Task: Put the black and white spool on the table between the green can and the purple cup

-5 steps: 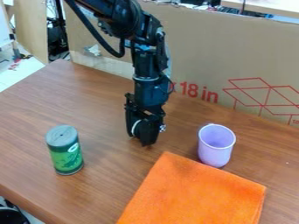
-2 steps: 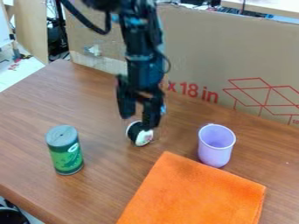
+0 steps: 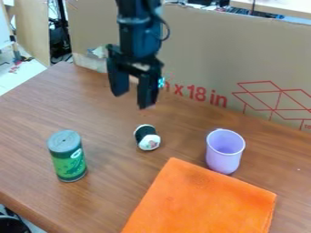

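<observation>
The black gripper (image 3: 132,101) hangs above the back half of the table, its two fingers spread apart with nothing between them. Below it and slightly to the right, a small dark spool-like object with white ends (image 3: 146,137) lies on its side on the wood. A green can with a grey lid (image 3: 67,156) stands upright at the left. On the right stands a light purple cup (image 3: 224,151), its opening facing up. An orange cloth (image 3: 203,200) lies flat at the front, its back corner close to the spool-like object and its back edge beside the cup.
A large cardboard panel (image 3: 206,54) with red print stands along the back of the brown table (image 3: 36,123). The table's left edge slants down to the front left, with a dark round item (image 3: 12,225) below it.
The gripper has risen and shifted a little left, and its fingers have opened. The spool-like object, earlier between them, is let go and lies on the table.
</observation>
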Action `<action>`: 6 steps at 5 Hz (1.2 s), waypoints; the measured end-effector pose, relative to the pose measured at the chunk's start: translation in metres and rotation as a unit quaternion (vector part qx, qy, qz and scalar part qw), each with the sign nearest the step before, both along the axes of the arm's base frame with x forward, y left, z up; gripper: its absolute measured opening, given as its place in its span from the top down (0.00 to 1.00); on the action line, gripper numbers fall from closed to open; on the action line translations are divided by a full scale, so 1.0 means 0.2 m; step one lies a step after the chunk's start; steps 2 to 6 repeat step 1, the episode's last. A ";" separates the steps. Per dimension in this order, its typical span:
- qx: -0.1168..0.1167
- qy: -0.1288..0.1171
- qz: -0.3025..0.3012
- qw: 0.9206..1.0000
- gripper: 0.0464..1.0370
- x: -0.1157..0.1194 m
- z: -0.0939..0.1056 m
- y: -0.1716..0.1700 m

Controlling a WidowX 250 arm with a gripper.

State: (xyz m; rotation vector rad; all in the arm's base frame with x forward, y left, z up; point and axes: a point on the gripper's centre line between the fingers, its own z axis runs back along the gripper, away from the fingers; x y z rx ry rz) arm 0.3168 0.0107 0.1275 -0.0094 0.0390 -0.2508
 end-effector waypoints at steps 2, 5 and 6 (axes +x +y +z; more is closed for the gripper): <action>0.023 -0.004 -0.043 0.999 0.03 -0.09 0.06 -0.09; 0.023 -0.004 -0.043 0.999 0.03 -0.09 0.06 -0.09; 0.023 -0.004 -0.043 0.999 0.03 -0.09 0.06 -0.09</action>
